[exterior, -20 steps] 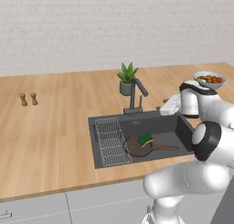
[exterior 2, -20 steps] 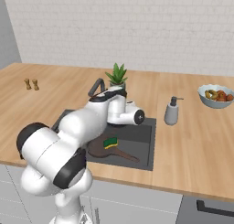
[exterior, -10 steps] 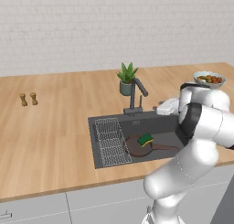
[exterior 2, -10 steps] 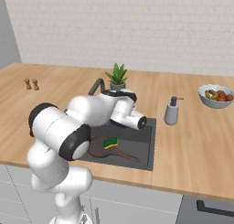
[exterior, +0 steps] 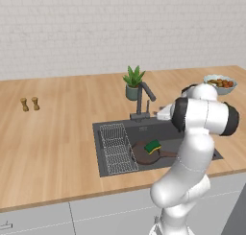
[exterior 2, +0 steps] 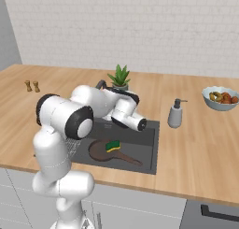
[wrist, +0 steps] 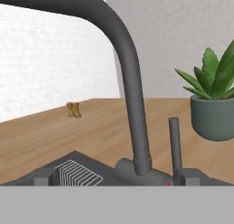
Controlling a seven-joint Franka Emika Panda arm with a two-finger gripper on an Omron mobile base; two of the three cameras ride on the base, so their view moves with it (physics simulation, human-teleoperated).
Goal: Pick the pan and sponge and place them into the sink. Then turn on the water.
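Both task items lie in the sink [exterior: 103, 168], the sponge [exterior: 153, 146] resting on the pan [exterior: 143, 153] at about 3 o'clock of the wire rack [exterior: 117, 147], while the gripper's fingers stand wide apart, facing the faucet [wrist: 130, 88] close up

A: How is the arm posed?
B: It rises from the base, bends sharply at its big dark-jointed elbow, and the forearm reaches forward, high over the sink toward the faucet.
A: And the gripper [exterior: 161, 113]?
B: It points sideways, held about horizontal. In the hand view its dark fingertips [wrist: 189, 178] stand wide apart with nothing between them.
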